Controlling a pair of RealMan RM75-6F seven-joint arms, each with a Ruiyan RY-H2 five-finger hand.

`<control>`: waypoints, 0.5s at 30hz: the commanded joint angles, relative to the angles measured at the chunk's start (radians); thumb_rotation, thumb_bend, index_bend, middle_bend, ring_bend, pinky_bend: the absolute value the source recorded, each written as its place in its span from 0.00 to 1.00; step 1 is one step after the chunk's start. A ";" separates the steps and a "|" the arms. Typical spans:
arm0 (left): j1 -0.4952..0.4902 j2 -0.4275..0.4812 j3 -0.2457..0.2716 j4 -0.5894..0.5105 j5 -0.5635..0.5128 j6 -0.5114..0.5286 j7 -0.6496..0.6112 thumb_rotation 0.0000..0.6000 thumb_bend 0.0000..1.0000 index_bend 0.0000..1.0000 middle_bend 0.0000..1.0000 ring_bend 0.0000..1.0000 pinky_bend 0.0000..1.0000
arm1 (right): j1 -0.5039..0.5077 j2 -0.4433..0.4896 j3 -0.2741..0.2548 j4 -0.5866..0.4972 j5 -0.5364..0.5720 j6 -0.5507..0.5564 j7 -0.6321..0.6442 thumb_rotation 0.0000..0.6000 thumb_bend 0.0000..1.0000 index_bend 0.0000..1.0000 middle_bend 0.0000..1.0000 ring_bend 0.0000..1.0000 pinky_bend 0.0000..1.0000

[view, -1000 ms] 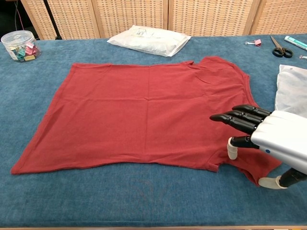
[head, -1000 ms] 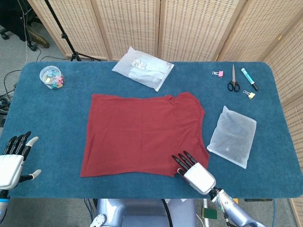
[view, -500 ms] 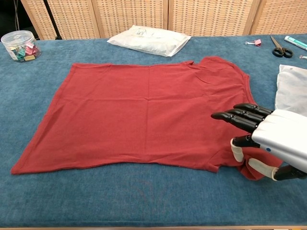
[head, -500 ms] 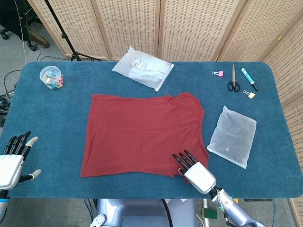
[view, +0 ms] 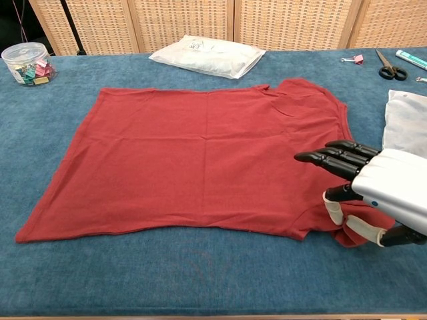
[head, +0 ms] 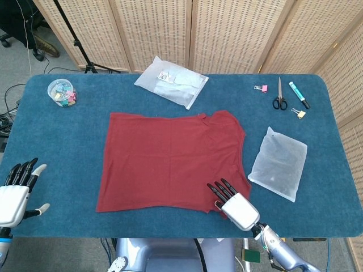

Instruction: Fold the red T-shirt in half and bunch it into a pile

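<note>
At lower right, the right hand (view: 373, 193) pinches the red T-shirt's (head: 170, 161) near corner.
Shirt lies flat mid-frame on the blue table (head: 68, 141); left hand (head: 17, 190), lower left, hangs released, fingers apart.

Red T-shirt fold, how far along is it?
Nothing is folded: the red cotton T-shirt lies flat on the blue table. In hand: the right hand is at the near sleeve, whose cloth bunches by its thumb. The left hand waits apart, open. Folding and bunching remain.
</note>
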 commanded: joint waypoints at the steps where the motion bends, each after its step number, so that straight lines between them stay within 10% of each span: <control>1: -0.002 -0.012 0.007 0.021 0.013 -0.003 0.004 1.00 0.00 0.00 0.00 0.00 0.00 | 0.003 0.015 0.001 -0.032 -0.009 0.037 0.074 1.00 0.65 0.61 0.02 0.00 0.00; 15: -0.062 -0.237 0.080 0.395 0.198 -0.019 -0.283 1.00 0.09 0.14 0.00 0.00 0.00 | 0.028 0.022 -0.027 0.021 -0.025 0.043 0.207 1.00 0.65 0.62 0.03 0.00 0.00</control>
